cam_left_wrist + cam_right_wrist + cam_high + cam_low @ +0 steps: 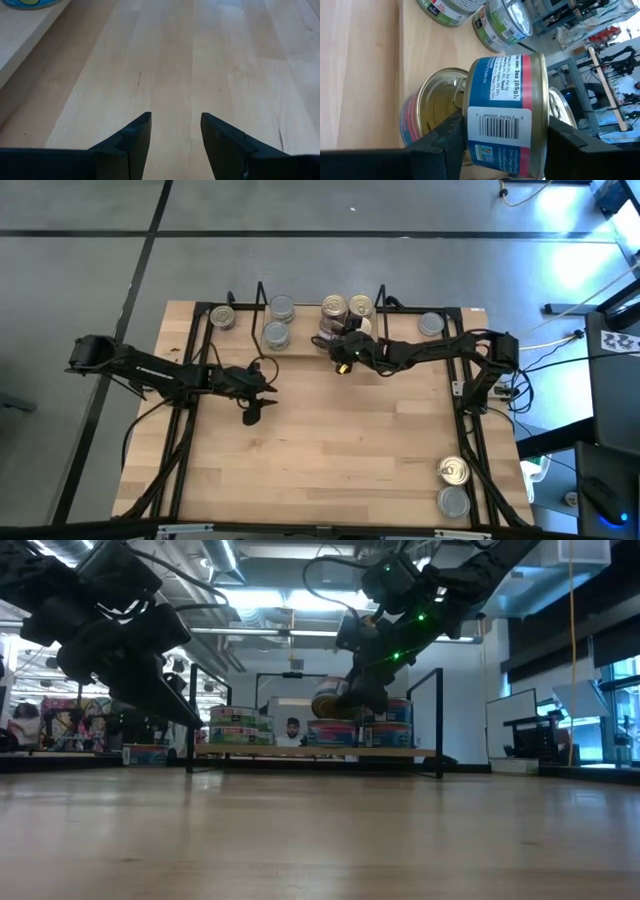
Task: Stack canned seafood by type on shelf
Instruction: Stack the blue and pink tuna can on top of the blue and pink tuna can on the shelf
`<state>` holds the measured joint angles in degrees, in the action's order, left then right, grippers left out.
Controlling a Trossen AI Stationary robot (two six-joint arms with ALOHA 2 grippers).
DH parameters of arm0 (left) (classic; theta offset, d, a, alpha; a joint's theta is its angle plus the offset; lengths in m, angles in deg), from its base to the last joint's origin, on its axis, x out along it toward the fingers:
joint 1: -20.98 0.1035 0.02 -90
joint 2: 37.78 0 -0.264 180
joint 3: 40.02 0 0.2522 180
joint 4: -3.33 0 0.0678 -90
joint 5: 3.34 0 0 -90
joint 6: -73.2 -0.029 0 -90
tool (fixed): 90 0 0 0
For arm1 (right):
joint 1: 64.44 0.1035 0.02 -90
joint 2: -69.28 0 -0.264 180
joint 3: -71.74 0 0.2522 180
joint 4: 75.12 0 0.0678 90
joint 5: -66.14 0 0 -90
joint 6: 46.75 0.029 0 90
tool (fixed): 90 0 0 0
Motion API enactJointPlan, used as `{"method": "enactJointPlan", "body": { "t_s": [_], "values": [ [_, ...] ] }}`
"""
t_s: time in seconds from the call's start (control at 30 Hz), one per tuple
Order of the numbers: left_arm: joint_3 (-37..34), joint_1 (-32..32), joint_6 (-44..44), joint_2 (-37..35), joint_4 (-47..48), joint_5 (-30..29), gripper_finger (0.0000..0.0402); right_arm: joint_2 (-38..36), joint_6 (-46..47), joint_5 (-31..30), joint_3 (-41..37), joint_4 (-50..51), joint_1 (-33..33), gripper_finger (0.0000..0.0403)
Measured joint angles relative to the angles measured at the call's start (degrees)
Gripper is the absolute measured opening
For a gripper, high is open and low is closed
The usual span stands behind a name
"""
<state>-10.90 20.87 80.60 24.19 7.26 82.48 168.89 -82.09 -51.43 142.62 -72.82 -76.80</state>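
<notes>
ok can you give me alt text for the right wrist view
The right gripper holds a blue and pink labelled can sideways, barcode facing the camera, just above a gold-topped can on the wooden shelf. Two stacks of green-labelled cans stand farther along the shelf.

We see a blue-and-red labelled tin (502,115) with a white barcode patch, gold-rimmed; beside it, green-and-white labelled tins (502,22) with silver tops on the pale wooden shelf (357,65).
</notes>
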Motion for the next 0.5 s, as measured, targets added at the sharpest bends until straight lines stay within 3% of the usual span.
{"method": "enactJointPlan", "body": {
  "t_s": [0.07,0.3,0.5],
  "values": [
    [0.02,0.02,0.23,-0.02,-0.06,0.00,0.0170,-0.09,0.33,0.04,0.00,0.41,-0.02,0.0211],
    [0.02,0.02,0.66,-0.07,-0.19,0.00,0.0170,0.09,1.24,0.11,-0.11,2.26,-0.04,0.0342],
    [0.02,0.02,0.77,-0.07,-0.22,0.00,0.0170,0.02,2.78,0.71,-0.07,2.01,0.00,0.0384]
  ]
}}
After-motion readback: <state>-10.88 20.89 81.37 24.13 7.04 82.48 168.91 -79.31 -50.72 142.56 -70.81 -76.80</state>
